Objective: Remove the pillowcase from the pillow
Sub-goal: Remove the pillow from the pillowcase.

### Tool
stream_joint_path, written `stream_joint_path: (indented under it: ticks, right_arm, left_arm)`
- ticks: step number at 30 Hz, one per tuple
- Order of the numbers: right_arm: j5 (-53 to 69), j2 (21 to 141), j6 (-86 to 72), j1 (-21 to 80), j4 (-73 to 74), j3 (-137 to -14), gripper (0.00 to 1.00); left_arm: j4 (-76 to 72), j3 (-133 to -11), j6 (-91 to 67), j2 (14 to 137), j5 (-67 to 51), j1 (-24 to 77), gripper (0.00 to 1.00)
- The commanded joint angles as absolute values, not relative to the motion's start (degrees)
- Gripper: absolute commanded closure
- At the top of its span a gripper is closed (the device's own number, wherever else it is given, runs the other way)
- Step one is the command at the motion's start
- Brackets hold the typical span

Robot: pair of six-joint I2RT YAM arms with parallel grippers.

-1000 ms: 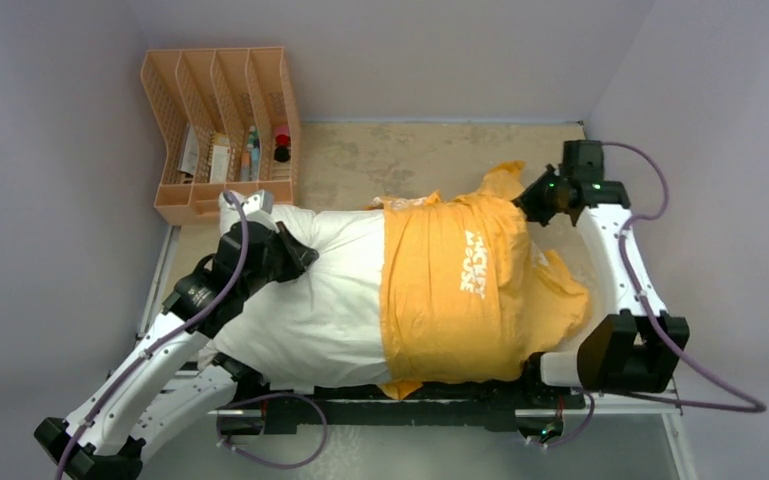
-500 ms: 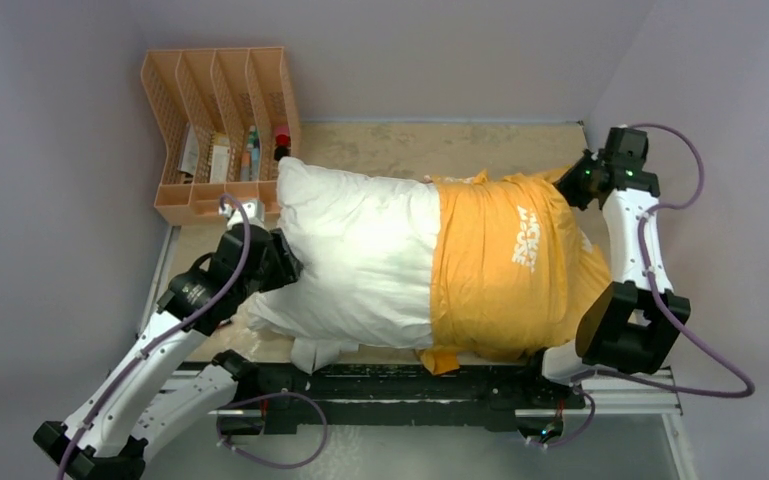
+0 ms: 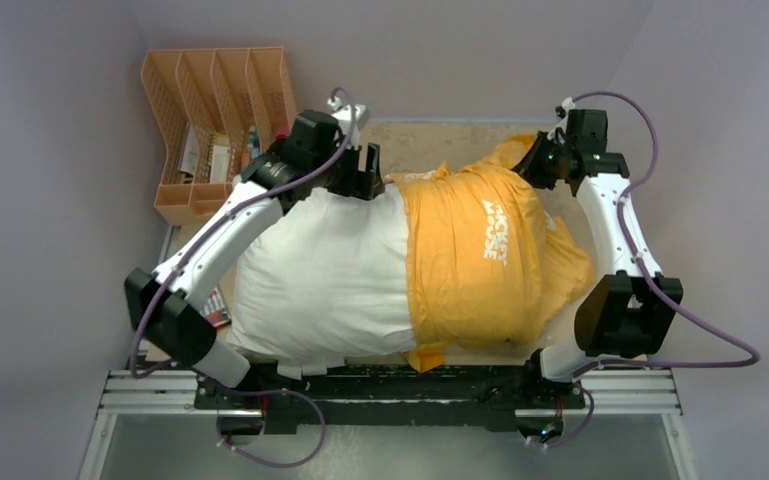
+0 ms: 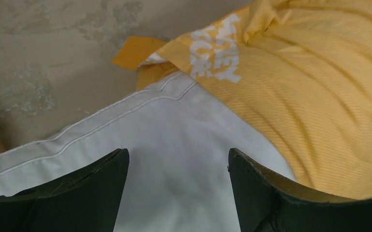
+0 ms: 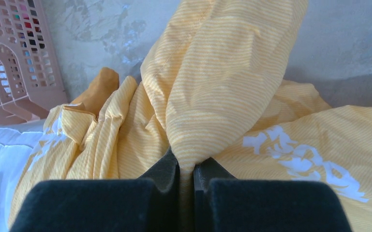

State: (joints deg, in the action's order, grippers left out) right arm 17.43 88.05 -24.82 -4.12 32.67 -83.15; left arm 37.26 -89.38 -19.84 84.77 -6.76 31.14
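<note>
The white pillow (image 3: 320,280) lies across the table with its left half bare. The orange-yellow pillowcase (image 3: 480,260) with white lettering covers its right half. My left gripper (image 3: 365,170) hovers open over the pillow's far edge, close to the pillowcase's open hem. In the left wrist view its jaws (image 4: 179,159) stand wide apart above the white pillow fabric (image 4: 174,121) and hold nothing, with the pillowcase (image 4: 309,87) to their right. My right gripper (image 3: 538,165) is at the far right corner. In its own view it (image 5: 186,166) is shut on a bunched fold of the pillowcase (image 5: 222,72).
An orange mesh file organizer (image 3: 215,120) with small items stands at the back left, close to my left arm, and shows in the right wrist view too (image 5: 14,58). Bare beige tabletop (image 3: 440,145) lies behind the pillow. A metal rail (image 3: 390,390) runs along the near edge.
My left gripper let go of the pillow's left end, opened, and swung to the far edge near the pillowcase hem. The right gripper kept its hold while the pillow shifted.
</note>
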Motion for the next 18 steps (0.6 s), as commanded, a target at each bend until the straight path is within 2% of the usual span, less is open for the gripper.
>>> stream_joint_path:
  ticks: [1,6,7,8,10,11,14,16,17,18]
  right_arm:
    - [21.8,85.7,-21.8,-3.8,30.6,-88.2,1.00]
    - [20.5,85.2,-21.2,-3.8,30.6,-88.9,1.00]
    - [20.0,85.3,-21.5,-3.8,30.8,-89.1,1.00]
    - [19.7,85.5,-21.6,-3.8,31.3,-89.6,1.00]
    - [19.4,85.9,-21.5,-3.8,33.2,-90.7,0.98]
    - [17.5,86.2,-21.3,-3.8,34.6,-91.7,0.94]
    - [12.7,86.3,-21.5,-3.8,38.1,-93.5,0.76]
    - [11.3,85.4,-22.0,-3.9,39.3,-92.8,0.64]
    - [11.4,84.6,-22.5,-3.9,39.1,-91.7,0.61]
    - [11.5,83.8,-23.0,-3.9,38.7,-90.4,0.71]
  left_arm:
    - [38.5,-90.1,-10.5,92.7,-17.4,29.9,0.25]
    - [36.1,-77.9,-9.8,93.6,-29.4,32.1,0.23]
    - [36.0,-75.5,-9.2,92.7,-30.3,33.3,0.28]
    - [36.1,-73.7,-8.8,91.7,-29.9,34.5,0.47]
    - [36.6,-71.1,-10.7,89.9,-22.8,36.5,0.94]
    - [37.1,-70.2,-12.5,88.9,-18.4,36.7,1.00]
    - [37.3,-66.3,-18.5,84.8,-2.0,36.5,1.00]
    - [36.5,-64.1,-21.4,81.4,2.1,36.0,1.00]
    - [35.6,-62.9,-22.6,79.5,2.6,35.8,1.00]
    - [34.6,-61.8,-23.4,78.1,2.9,35.8,1.00]
